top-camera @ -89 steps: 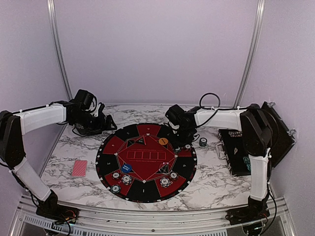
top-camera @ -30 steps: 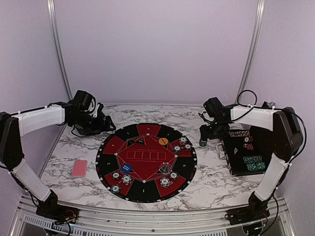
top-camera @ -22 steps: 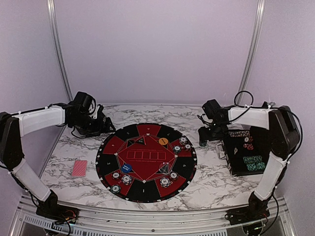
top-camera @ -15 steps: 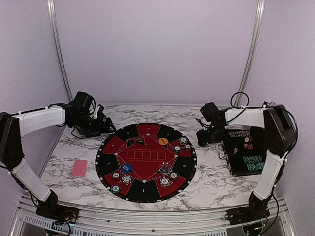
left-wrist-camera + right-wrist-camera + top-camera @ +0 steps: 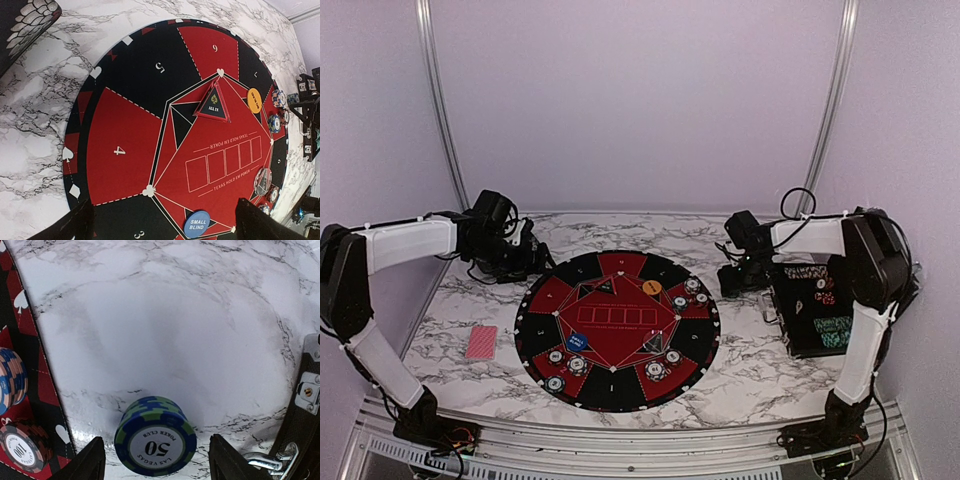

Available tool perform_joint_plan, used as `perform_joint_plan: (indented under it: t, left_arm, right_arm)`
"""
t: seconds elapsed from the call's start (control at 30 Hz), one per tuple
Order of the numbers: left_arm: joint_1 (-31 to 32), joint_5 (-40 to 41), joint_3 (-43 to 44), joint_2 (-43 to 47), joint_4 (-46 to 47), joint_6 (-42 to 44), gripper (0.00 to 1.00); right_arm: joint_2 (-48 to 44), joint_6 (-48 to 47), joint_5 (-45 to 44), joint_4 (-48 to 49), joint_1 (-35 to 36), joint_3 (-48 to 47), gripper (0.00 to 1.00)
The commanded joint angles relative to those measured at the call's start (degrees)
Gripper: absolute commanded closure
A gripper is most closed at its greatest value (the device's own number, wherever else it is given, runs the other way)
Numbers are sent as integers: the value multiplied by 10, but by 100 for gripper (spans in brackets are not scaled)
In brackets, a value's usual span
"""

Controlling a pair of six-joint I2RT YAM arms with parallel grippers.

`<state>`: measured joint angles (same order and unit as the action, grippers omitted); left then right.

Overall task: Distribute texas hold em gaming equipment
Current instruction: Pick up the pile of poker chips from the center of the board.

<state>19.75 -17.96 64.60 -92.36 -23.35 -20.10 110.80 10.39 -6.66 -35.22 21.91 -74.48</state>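
Observation:
A short stack of blue-and-green poker chips (image 5: 155, 442) marked 50 stands on the marble just right of the mat. My right gripper (image 5: 159, 459) is open around it, one finger on each side, with gaps to both. In the top view the right gripper (image 5: 729, 283) covers that stack. On the mat lie striped chips (image 5: 578, 365), an orange disc (image 5: 652, 287) and a blue marker (image 5: 578, 341). Red-backed cards (image 5: 480, 342) rest on the table at the left. My left gripper (image 5: 534, 262) hovers open and empty by the mat's far left edge, looking across it (image 5: 165, 226).
The round black-and-red mat (image 5: 620, 392) fills the table's middle, with a triangular ALL IN marker (image 5: 214, 105) on it. An open black case (image 5: 798, 330) holding more chips sits close to the right of my right gripper; its metal latch (image 5: 306, 390) is near the right finger.
The right arm left the mat's right edge, swung out, then came down around the chip stack beside the case, with its jaws widening. The left arm has barely shifted.

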Motion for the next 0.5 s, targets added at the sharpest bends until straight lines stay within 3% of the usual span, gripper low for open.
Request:
perform_joint_plan:
  t: [0.0, 0.47]
  left_arm:
    - [-3, -3, 3, -9, 5, 10, 1]
    - [-3, -2, 4, -12, 4, 9, 1]
  right_arm:
    - [13, -6, 4, 9, -8, -31, 32]
    - [28, -9, 7, 9, -12, -37, 33]
